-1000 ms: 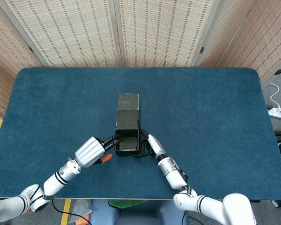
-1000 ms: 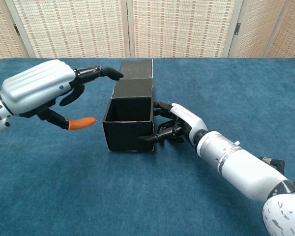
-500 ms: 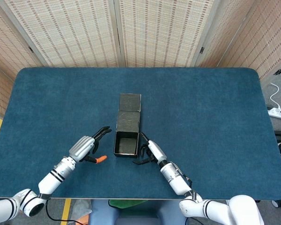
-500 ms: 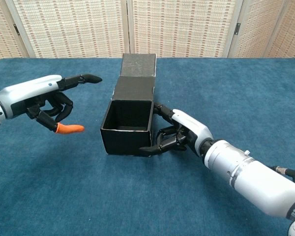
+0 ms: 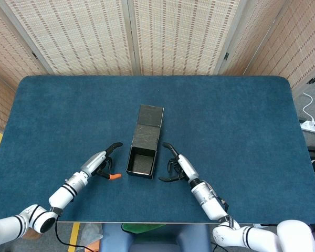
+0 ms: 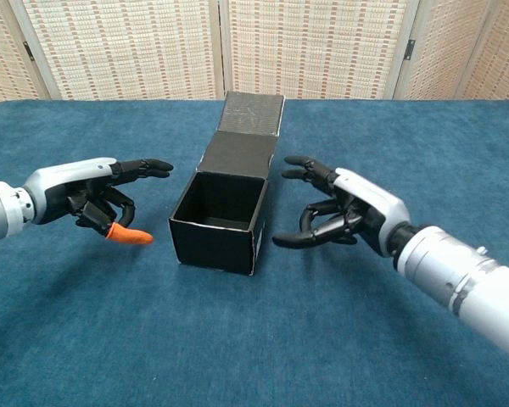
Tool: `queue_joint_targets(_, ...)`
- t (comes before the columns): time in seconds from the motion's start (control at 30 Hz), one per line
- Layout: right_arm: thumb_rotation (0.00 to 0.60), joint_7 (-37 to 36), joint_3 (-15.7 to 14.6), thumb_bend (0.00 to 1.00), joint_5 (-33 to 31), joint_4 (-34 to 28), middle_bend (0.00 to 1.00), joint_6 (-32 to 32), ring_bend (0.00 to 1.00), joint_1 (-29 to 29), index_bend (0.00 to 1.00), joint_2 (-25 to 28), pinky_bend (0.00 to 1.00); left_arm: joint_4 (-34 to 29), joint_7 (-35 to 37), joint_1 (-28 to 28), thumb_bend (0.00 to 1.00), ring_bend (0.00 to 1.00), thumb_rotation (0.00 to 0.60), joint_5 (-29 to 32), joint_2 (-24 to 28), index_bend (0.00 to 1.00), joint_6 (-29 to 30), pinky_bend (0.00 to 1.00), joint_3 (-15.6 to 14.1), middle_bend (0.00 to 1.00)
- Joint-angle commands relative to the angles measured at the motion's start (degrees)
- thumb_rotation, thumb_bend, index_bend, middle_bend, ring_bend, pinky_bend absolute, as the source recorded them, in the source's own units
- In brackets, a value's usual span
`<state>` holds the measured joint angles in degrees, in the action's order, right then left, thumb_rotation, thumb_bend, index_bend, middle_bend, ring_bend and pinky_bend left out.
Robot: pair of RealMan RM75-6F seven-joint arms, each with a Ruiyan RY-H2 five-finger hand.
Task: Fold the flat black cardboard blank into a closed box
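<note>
The black cardboard box [image 5: 143, 155] [image 6: 220, 209] stands on the blue table, its top open and its lid flap [image 5: 150, 115] [image 6: 254, 113] lying flat behind it. My left hand [image 5: 100, 166] [image 6: 93, 193] hovers a little to the box's left, fingers spread, holding nothing; one fingertip is orange. To the box's right my right hand [image 5: 174, 163] [image 6: 339, 212] is clear of the wall, fingers apart and curved, empty.
The blue table cloth [image 5: 241, 131] runs wide on both sides. Woven screens [image 5: 163, 37] stand behind the far edge. A white power strip [image 5: 312, 126] lies on the floor at the right.
Both hands have let go of the box and drawn outward. The box has shifted and turned slightly, its lid flap now lying further back.
</note>
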<state>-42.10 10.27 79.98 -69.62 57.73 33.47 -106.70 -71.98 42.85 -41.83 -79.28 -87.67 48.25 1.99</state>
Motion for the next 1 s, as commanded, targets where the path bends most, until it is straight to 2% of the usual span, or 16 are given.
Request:
queue_joint_targets(0.03,0.600,3.1,3.7,0.00,-1.7,-8.6,0.08,2.5,0.60,-1.2,0.00,7.0,1.00,2.5,2.5,-0.8,0.21,0.66,0.600,0.4,-2.0,0.00,-2.0,0.97,1.1,0.00)
queue_joint_targets(0.17,0.600,6.6,7.8,0.00,-4.0,-15.3,0.09,2.6,0.60,-0.5,0.00,12.0,1.00,4.5,6.7,-2.0,0.21,0.66,0.600,-0.4,-3.8,0.00,-4.5,0.97,1.8,0.00)
queue_joint_targets(0.37,0.600,8.2,10.3,0.00,-6.9,-19.4,0.09,2.7,0.60,-0.3,0.00,14.8,1.00,6.0,11.3,-3.4,0.21,0.66,0.600,-2.9,-5.1,0.00,-6.3,0.97,1.6,0.00)
queue_joint_targets(0.83,0.600,6.9,8.7,0.00,-7.3,-17.9,0.12,3.1,0.60,-1.0,0.00,14.2,1.00,10.5,17.9,-5.7,0.20,0.66,0.600,-4.5,-7.6,0.00,-9.8,0.97,1.4,0.00)
queue_joint_targets(0.93,0.600,6.0,8.0,0.00,-8.7,-16.7,0.13,2.6,0.60,-1.7,0.00,13.8,1.00,10.9,19.7,-5.9,0.21,0.66,0.600,-4.2,-8.3,0.04,-10.3,0.97,1.6,0.08)
queue_joint_targets(1.0,0.600,6.3,7.7,0.00,-10.0,-15.6,0.14,2.2,0.60,-2.1,0.00,13.5,1.00,11.3,19.6,-5.6,0.21,0.66,0.600,-3.8,-8.9,0.14,-9.9,0.96,1.8,0.20)
